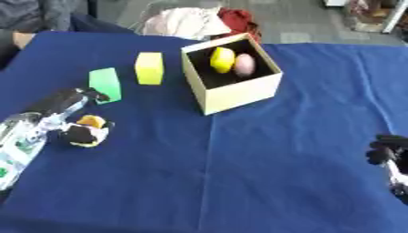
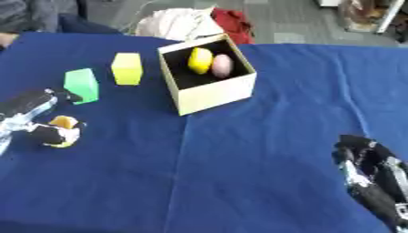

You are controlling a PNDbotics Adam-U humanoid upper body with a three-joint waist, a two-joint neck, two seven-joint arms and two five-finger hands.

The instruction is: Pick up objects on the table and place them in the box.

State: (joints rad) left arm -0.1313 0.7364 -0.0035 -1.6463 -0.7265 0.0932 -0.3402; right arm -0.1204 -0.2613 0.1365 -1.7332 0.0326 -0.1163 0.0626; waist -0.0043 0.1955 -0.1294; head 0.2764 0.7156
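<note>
1. Left eye view. A blue tablecloth (image 1: 263, 173) covers the work surface.
2. An open cream box (image 1: 239, 88) stands far of centre, turned corner-on. Inside it, side by side and touching or nearly so, lie a yellow rounded object (image 1: 222, 59) and a pink rounded object (image 1: 245, 64).
3. A yellow block (image 1: 149, 68) stands upright just left of the box, apart from it. A green block (image 1: 104, 84) stands further left and slightly nearer.
4. The left hand (image 1: 79, 132), at the left edge, has dark fingers spread open at a small yellow, orange and white object (image 1: 89, 124) that shows low against the cloth, near the green block and nearer than it. Whether the object is lifted cannot be told.
5. The arm behind that hand shows as a long silver and black run down to the lower left corner.
6. The right hand (image 1: 388, 154) shows only as a dark cluster at the right edge; its fingers cannot be read here.
7. Heaped pale and red cloth (image 1: 199, 20) lies beyond the far table edge.
8. Right eye view. The same layout sits shifted leftward, so the left arm is mostly cut off, with the hand and object near the left edge.
9. More of the right hand shows, low at the right: fingers pointing up, relaxed, holding nothing, well apart from the box.
</note>
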